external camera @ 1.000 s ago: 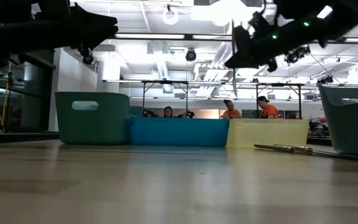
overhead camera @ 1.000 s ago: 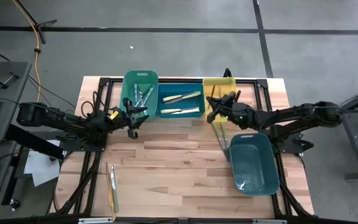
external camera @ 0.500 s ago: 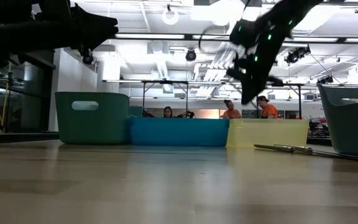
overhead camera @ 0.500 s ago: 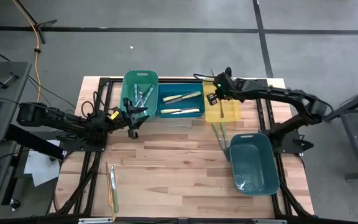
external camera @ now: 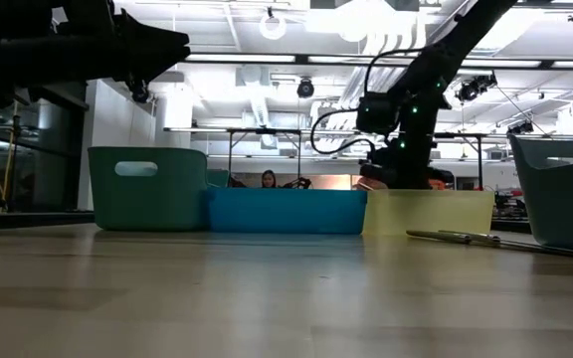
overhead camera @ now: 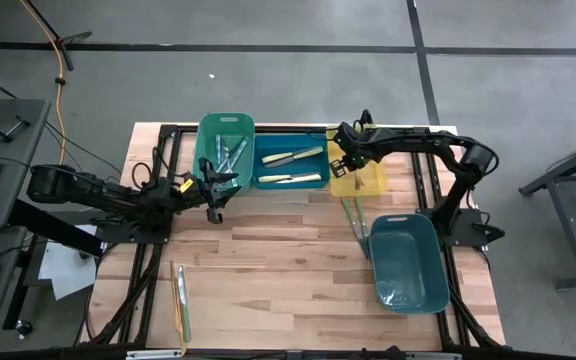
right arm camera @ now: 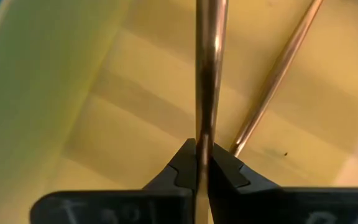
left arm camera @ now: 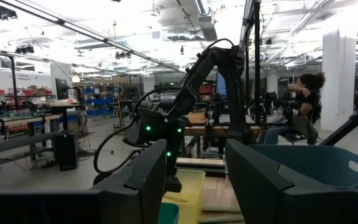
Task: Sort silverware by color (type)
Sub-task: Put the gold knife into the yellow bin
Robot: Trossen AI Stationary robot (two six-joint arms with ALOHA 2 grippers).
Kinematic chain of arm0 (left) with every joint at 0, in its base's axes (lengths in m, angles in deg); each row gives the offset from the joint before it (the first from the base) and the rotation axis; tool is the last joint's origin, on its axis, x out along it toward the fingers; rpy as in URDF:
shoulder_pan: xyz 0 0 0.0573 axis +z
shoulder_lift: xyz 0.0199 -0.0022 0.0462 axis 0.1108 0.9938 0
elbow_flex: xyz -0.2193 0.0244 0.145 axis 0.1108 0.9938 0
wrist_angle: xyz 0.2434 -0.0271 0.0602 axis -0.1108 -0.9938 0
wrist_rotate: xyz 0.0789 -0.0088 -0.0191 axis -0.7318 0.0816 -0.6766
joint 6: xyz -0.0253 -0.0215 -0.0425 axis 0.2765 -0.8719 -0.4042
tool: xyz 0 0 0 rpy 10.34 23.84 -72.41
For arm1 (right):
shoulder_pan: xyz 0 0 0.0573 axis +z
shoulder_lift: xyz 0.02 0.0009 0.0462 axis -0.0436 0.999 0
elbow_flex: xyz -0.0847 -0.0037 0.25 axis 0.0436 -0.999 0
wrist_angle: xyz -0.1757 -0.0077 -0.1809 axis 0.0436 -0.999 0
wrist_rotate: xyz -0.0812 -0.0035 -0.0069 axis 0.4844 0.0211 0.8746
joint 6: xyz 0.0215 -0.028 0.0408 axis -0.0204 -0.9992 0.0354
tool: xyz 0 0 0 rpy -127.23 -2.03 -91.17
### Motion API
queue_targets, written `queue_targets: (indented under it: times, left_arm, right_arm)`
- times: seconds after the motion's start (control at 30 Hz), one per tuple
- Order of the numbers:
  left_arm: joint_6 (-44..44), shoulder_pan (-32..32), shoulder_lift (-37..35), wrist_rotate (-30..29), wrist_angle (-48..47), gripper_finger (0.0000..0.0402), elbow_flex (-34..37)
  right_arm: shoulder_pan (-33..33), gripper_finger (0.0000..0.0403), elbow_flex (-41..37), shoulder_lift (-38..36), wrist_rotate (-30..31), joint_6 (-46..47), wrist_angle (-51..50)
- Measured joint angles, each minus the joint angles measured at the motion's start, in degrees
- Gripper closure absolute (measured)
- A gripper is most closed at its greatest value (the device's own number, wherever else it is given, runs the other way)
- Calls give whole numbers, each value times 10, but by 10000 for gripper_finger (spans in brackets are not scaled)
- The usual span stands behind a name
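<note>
My right claw (right arm camera: 204, 163), clamped on a brownish utensil (right arm camera: 208, 68), sits inside the yellow bin (overhead camera: 366, 182) at the counter's far edge; left claw (overhead camera: 214, 187) hangs wide.

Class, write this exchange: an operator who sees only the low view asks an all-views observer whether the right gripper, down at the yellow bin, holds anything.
Observer: Yes, the right gripper is shut on a thin utensil.
Operator: Is anything else in the yellow bin?
Observer: A second utensil lies slanted inside the yellow bin.
Operator: And the left gripper?
Observer: The left gripper is open and empty, beside the green bin.
</note>
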Motion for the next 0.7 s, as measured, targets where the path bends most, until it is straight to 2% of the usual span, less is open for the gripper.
queue_targets:
  times: [0.3,0.5,0.7]
  left_arm:
    - [-1,0,0,0,-4,243,0]
    - [-1,0,0,0,-15,243,0]
    - [0,0,0,0,-16,243,0]
  right_arm:
    - [0,344,0,0,-2,-1,1]
    - [1,338,0,-6,-4,-41,-5]
    - [25,337,-9,-82,25,-101,-15]
